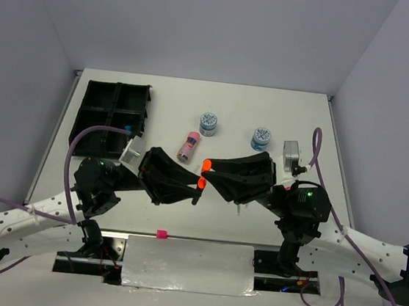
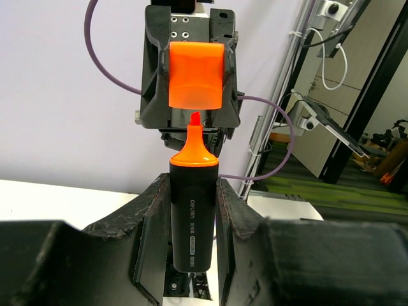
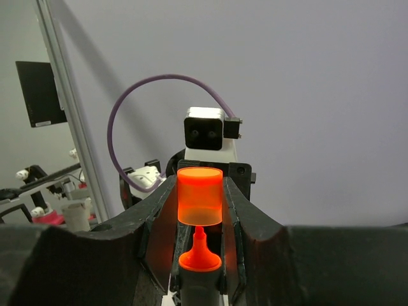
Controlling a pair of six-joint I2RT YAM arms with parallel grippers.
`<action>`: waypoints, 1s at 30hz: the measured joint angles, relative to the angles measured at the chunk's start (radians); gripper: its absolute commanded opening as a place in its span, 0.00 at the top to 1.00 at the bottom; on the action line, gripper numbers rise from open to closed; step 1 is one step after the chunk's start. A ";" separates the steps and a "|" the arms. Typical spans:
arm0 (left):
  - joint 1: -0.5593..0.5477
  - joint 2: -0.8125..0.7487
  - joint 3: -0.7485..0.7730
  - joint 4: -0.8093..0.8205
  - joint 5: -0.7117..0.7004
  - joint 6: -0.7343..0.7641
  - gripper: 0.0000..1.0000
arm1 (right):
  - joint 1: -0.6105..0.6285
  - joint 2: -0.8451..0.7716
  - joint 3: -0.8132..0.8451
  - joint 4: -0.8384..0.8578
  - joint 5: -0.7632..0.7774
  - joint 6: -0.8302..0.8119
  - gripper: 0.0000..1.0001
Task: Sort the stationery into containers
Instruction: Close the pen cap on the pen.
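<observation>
While the left gripper [image 2: 193, 191] clamps the black marker [image 2: 191, 223] — orange tip [image 2: 193, 143] bared — the right gripper [image 3: 199, 190] pinches the orange cap [image 3: 199, 199], close before that tip

The top camera is looking down on the table [image 1: 196, 100] from behind. The wrist cameras are closely facing each other, sharing the orange marker [image 2: 193, 210] and cap [image 2: 196, 75].
</observation>
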 measured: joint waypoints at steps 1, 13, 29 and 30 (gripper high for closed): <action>0.000 0.000 0.000 -0.003 -0.002 0.000 1.00 | 0.000 0.000 0.000 0.000 0.000 0.000 0.84; 0.000 -0.002 0.000 -0.003 -0.023 0.000 1.00 | 0.000 -0.004 -0.057 0.025 0.001 0.034 0.84; -0.003 -0.008 -0.008 -0.017 -0.056 0.035 1.00 | 0.004 0.006 -0.164 0.194 0.037 0.105 0.56; -0.003 -0.010 -0.010 -0.015 -0.069 0.048 1.00 | 0.007 0.009 -0.173 0.195 0.039 0.107 0.56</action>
